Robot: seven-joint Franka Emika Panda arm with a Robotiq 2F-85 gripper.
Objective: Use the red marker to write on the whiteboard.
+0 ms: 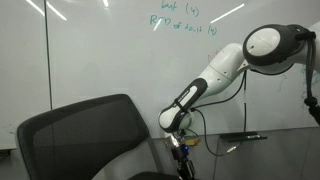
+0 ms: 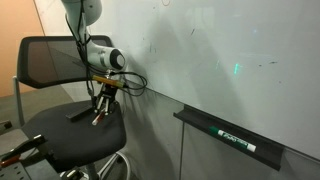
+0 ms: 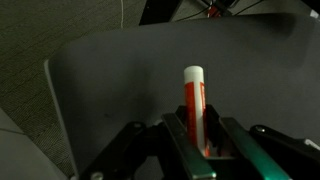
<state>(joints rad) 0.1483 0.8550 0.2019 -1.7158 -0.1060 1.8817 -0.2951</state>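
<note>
A slim red marker with a pale cap (image 3: 194, 100) sits between the fingers of the Robotiq gripper (image 3: 197, 132) in the wrist view. The jaws are drawn in narrow, flanking its lower end on both sides and gripping it, while the capped end sticks out past the fingertips. Under it lies the dark grey seat of a black mesh-backed office chair (image 3: 100, 80).

In both exterior views the white arm bends steeply down, so the gripper (image 1: 180, 147) (image 2: 98, 114) is low over the chair seat (image 2: 60, 135), with the chair back (image 1: 85, 125) beside it. The marker itself is small but can be made out in the second.

The glossy white whiteboard with green handwriting (image 1: 110, 50) (image 2: 230, 60) stands behind and beside the chair, well apart from the gripper. Its narrow dark ledge (image 2: 195, 121) carries a green slim marker (image 2: 236, 139). Black cables (image 2: 133, 84) loop from the wrist near the board.
</note>
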